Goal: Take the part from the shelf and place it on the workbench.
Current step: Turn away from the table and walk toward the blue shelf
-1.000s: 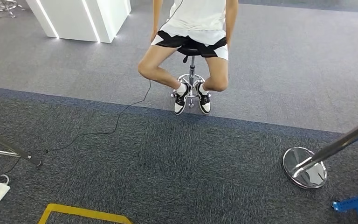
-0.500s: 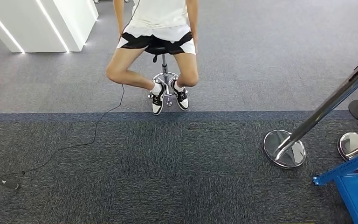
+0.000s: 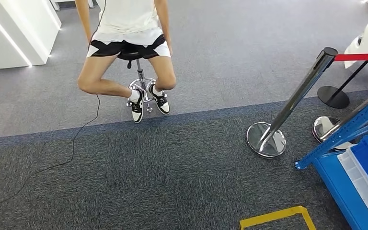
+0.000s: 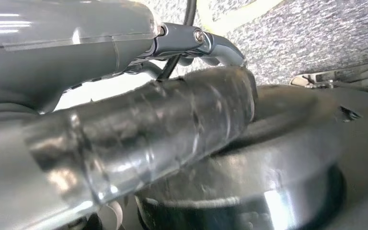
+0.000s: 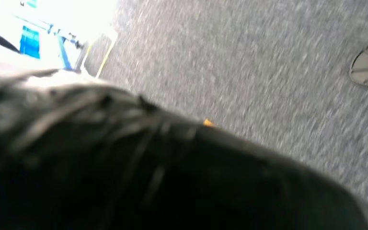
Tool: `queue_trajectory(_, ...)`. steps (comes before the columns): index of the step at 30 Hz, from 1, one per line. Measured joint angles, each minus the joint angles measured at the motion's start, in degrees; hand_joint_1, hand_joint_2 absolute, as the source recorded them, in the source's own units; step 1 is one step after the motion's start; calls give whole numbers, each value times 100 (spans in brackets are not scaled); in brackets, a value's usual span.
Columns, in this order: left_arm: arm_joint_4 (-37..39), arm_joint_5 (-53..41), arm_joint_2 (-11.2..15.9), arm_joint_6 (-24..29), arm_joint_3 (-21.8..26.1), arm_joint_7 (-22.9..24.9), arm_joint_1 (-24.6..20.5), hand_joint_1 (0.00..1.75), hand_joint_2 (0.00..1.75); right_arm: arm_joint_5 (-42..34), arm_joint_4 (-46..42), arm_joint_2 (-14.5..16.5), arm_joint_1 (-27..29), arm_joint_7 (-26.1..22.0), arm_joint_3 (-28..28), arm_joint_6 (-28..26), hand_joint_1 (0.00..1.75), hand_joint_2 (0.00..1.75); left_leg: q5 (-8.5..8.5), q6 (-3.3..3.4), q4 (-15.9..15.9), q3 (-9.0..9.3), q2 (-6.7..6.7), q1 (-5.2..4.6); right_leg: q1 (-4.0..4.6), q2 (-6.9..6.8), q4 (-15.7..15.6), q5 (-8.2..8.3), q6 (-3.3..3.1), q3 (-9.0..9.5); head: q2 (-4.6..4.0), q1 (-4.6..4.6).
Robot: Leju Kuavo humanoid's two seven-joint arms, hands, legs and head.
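The blue shelf (image 3: pixel 359 167) stands at the right of the head view, w/ pale bins on it; which part to take I cannot tell. So the right arm is prob. nearer. Left hand (image 4: pixel 124 143) and right hand (image 5: pixel 124 172): only the right view blurred, grasp state cannot be told. Chrome post (image 3: pixel 287 110) stands just beside the shelf; a person on a stool (image 3: pixel 141 81) sits well apart.
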Motion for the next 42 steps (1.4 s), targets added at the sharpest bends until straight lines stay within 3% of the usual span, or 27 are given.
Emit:
queue_trajectory(2,-32,-88,3,48,-1,15,11,0,0,16,11,6,-30,-9,3,19,0,0,36,7,-55,3,162,1,-3,-298,626,-382,46,-288,0,1)
queue_trajectory(3,-39,-130,7,68,-1,21,16,0,0,19,13,9,-41,-9,4,28,0,0,35,7,-48,-10,244,0,-22,-354,950,-534,75,-436,0,0)
queue_trajectory(4,-46,-165,11,83,-1,27,18,0,0,19,14,9,-46,-7,4,40,0,0,28,2,-39,-19,326,3,-50,-386,1149,-584,109,-518,0,1)
queue_trajectory(5,-57,-212,17,103,-1,32,16,0,0,19,14,9,-46,-2,4,55,0,0,17,-10,-27,-24,403,10,-81,-417,1136,-518,145,-492,0,0)
queue_trajectory(8,-92,-421,31,220,-1,38,-7,0,0,19,15,13,-41,7,3,76,0,0,-63,-93,77,-34,590,35,-148,-663,175,-40,223,60,0,2)
queue_trajectory(10,-117,-584,33,381,-1,40,-24,0,0,25,16,22,-46,4,3,75,0,0,-132,-171,161,-49,677,26,-124,-762,-215,53,148,257,0,-2)
queue_trajectory(12,-152,-724,7,560,-2,63,-46,0,0,47,28,28,-37,4,4,76,0,0,-166,-231,192,-28,764,20,-97,-671,-236,51,36,238,0,-6)
queue_trajectory(13,-181,-772,-9,604,-3,87,-59,0,0,76,39,29,-32,6,7,75,0,0,-196,-262,219,-21,750,33,-100,-627,-245,64,-4,232,0,-5)
queue_trajectory(15,-263,-811,-30,585,-2,143,-71,0,0,220,55,29,-40,12,52,43,0,0,-423,-321,512,-134,539,65,-112,-537,-270,103,-87,218,0,-6)
queue_trajectory(17,-338,-805,-34,517,-1,178,-74,0,0,438,57,29,-52,20,164,-22,0,0,-829,-353,1221,-448,290,89,-96,-442,-275,130,-140,189,0,-6)
queue_trajectory(18,-363,-799,-33,487,-1,183,-79,0,0,528,57,29,-52,26,230,-53,0,0,-980,-357,1596,-613,247,93,-83,-386,-274,137,-151,177,0,-5)
queue_trajectory(19,-382,-789,-32,457,-1,193,-89,0,0,586,57,29,-50,32,287,-73,0,0,-1030,-354,1835,-714,231,95,-70,-325,-273,141,-155,173,0,-5)
queue_trajectory(20,-395,-776,-31,421,0,216,-97,0,0,616,57,29,-49,40,338,-86,0,0,-965,-344,1874,-724,225,95,-62,-258,-270,144,-155,177,0,-5)
queue_trajectory(22,-407,-739,-31,345,1,304,-103,0,0,611,57,36,-49,60,401,-92,0,0,-549,-301,1295,-452,134,95,-58,-112,-267,149,-148,196,0,-5)
queue_trajectory(23,-407,-723,-29,308,2,348,-100,0,0,596,57,44,-54,70,419,-88,0,0,-355,-274,892,-282,-14,94,-55,-42,-260,155,-136,197,0,-4)
queue_trajectory(24,-407,-713,-28,286,3,380,-99,0,0,583,57,52,-62,78,429,-84,0,0,-224,-254,547,-148,-149,94,-57,27,-252,168,-114,185,0,-4)
queue_trajectory(26,-408,-704,-27,263,4,401,-98,0,0,576,57,63,-71,85,448,-77,0,0,-175,-231,274,-74,-298,80,-79,146,-244,211,-42,126,0,-5)
queue_trajectory(28,-410,-699,-31,258,6,407,-104,0,0,576,60,66,-52,84,466,-75,0,0,-134,-193,211,-61,-183,78,-111,226,-246,247,35,83,0,-5)
queue_trajectory(30,-413,-688,-38,252,9,420,-98,0,0,576,64,69,-45,85,472,-74,0,0,-57,-117,107,-24,-26,90,-93,26,-33,99,74,-21,0,0)
queue_trajectory(32,-413,-628,-41,218,22,473,-88,0,0,576,66,79,-66,85,475,-72,0,0,-20,-65,62,-30,150,75,-76,-285,588,-272,90,-310,0,7)
queue_trajectory(34,-413,-549,-42,169,54,562,-97,0,0,576,66,84,-80,87,479,-71,0,0,-21,-54,79,-67,311,54,-91,-391,1187,-519,115,-576,0,9)
queue_trajectory(35,-411,-524,-43,153,69,602,-105,0,0,576,66,84,-81,89,480,-71,0,0,-28,-57,93,-83,384,49,-100,-412,1243,-494,128,-578,0,9)
queue_trajectory(36,-409,-512,-44,146,86,637,-111,0,0,577,66,84,-79,91,481,-71,0,0,-40,-63,111,-93,454,49,-112,-441,1083,-373,139,-467,0,9)
queue_trajectory(37,-406,-506,-46,145,101,658,-115,0,0,578,66,84,-75,92,481,-71,0,0,-59,-76,135,-95,518,50,-122,-510,720,-192,148,-247,0,9)
queue_trajectory(39,-397,-514,-45,151,136,650,-117,0,0,574,64,86,-81,95,481,-70,0,0,-109,-126,196,-92,623,34,-116,-740,23,29,120,148,0,9)
queue_trajectory(41,-390,-577,-41,209,161,544,-88,0,0,533,64,91,-88,103,481,-62,0,0,-149,-193,232,-86,708,11,-82,-833,-191,41,56,244,0,8)
queue_trajectory(42,-390,-619,-40,255,166,480,-68,0,0,503,65,95,-84,108,481,-51,0,0,-160,-225,238,-75,755,4,-70,-785,-200,61,29,228,0,8)
